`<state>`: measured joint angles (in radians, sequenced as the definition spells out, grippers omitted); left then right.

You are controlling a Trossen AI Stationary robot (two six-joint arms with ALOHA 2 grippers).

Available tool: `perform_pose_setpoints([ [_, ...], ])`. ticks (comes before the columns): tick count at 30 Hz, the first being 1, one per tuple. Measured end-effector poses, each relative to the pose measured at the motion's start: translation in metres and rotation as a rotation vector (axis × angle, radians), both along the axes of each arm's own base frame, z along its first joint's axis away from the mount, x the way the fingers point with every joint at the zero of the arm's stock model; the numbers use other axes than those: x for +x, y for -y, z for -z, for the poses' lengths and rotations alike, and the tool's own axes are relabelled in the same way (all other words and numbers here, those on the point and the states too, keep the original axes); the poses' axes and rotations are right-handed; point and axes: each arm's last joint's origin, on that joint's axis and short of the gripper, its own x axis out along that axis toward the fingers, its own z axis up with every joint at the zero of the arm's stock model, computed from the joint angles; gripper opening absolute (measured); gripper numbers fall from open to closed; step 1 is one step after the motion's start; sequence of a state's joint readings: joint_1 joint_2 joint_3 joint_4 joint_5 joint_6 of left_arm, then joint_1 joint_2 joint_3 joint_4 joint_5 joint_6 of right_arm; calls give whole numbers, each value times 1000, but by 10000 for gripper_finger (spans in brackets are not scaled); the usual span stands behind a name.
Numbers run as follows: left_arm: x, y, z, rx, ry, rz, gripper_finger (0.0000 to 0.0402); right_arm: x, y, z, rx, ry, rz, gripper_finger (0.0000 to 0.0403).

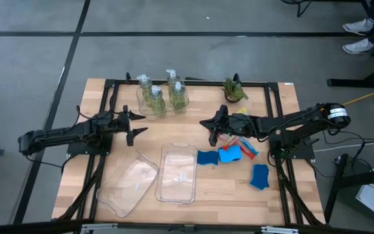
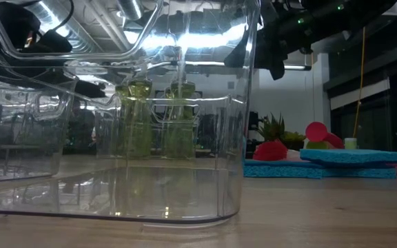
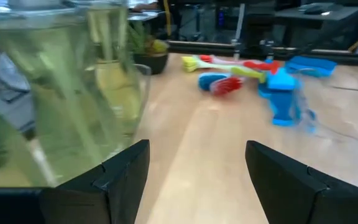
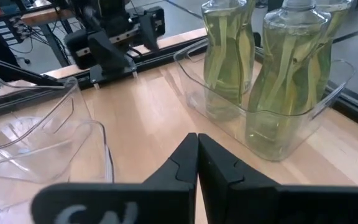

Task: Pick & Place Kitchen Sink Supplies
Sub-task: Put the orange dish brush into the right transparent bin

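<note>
Several clear pump bottles (image 1: 160,94) of yellow-green liquid stand upright in a clear tray (image 1: 139,108) at the far middle of the table. Red, blue and yellow-green brushes (image 1: 242,141) lie in a heap right of centre. Beside them, flat blue sponge pieces (image 1: 230,155) rest on the wood, one (image 1: 260,177) lying nearer the front. My left gripper (image 1: 137,125) hovers open, left of centre, near the bottles (image 3: 98,68), with nothing between its fingers. My right gripper (image 1: 210,127) is shut and empty, held above the table just left of the brushes, facing the bottles (image 4: 278,68).
Two empty clear trays (image 1: 132,185) (image 1: 177,172) lie at the front middle. A small potted plant (image 1: 234,91) stands at the far right. Bare wood lies between the two grippers. A black frame (image 1: 193,82) runs around the table's edges.
</note>
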<state>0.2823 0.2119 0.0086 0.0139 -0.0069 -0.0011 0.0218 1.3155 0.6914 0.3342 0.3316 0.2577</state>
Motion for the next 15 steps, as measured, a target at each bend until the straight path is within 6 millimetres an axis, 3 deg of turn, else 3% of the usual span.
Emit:
perform_pose_setpoints([
  [8, -1, -4, 0, 5, -6, -43, 260, 0, -5, 5, -45, -71, -184, 11],
  [15, -1, -4, 0, 5, -6, -43, 260, -2, -6, -6, 24, -352, -214, 27],
])
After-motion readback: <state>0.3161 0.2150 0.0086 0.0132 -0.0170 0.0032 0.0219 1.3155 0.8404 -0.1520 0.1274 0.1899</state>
